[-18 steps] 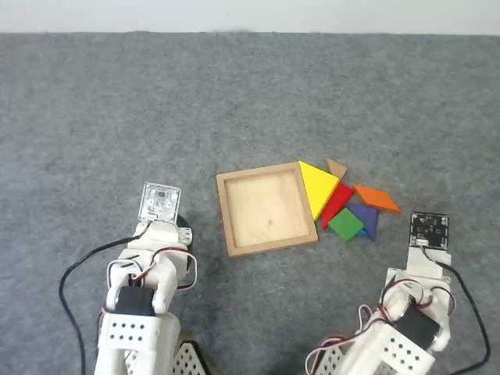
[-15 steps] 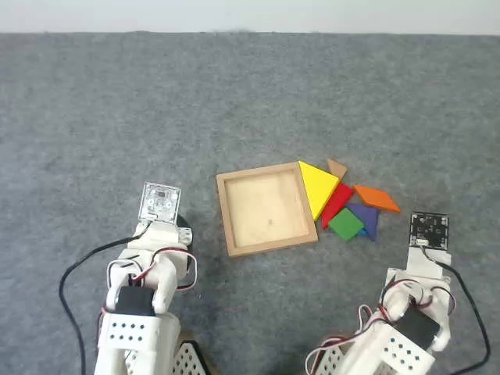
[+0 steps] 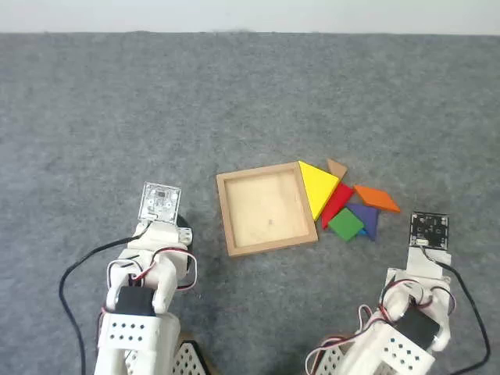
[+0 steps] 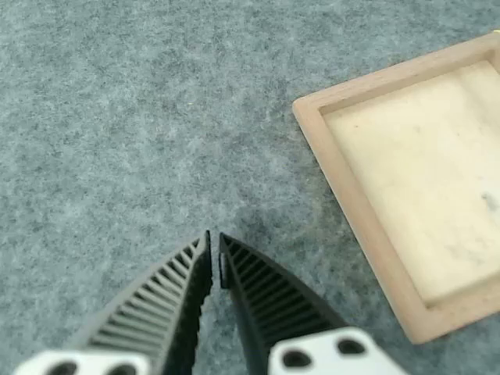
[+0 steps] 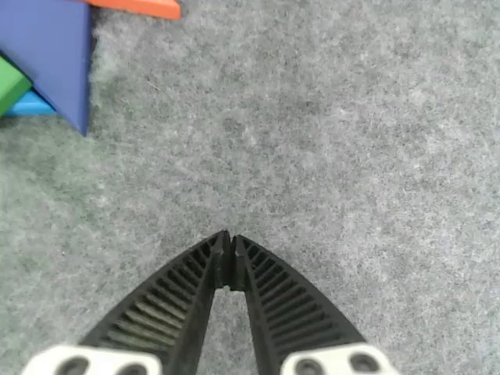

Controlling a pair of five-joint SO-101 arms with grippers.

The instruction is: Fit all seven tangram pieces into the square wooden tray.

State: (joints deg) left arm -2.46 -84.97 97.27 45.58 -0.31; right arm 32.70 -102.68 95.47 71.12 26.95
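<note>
Grey felt-like matting covers the whole bench (image 3: 117,101), with a pale strip of wall (image 3: 250,16) along the far edge.

Two white arms at the near edge. Left arm (image 3: 148,273) stands near the tray's left side, off its near-left corner. Its jaws are pressed together but for a hairline slit, tips over bare matting and gripping nothing. Right arm (image 3: 418,289) stands near the loose pieces. Its jaws are pressed together, tips meeting over bare matting, with nothing between them.

Square wooden tray (image 3: 224,216) lies mid-bench, flat and turned slightly askew, its pale floor showing.

All seven pieces lie outside the tray in a cluster off its right side:
- Large yellow triangle (image 3: 316,186), one edge against the tray's right rim.
- Purple triangle (image 3: 367,219), on the cluster's near-right side.
- Red triangle (image 3: 337,201), tight along the yellow one's outer edge.
- Orange parallelogram (image 3: 376,198), outermost, touching the purple triangle.
- Green square (image 3: 345,223), touching the red triangle's near end and overlapping the purple triangle.
- Small tan wooden triangle (image 3: 337,167), at the yellow one's far corner.
- Blue piece (image 5: 31,104), a sliver showing beside the green square; shape not readable.
</note>
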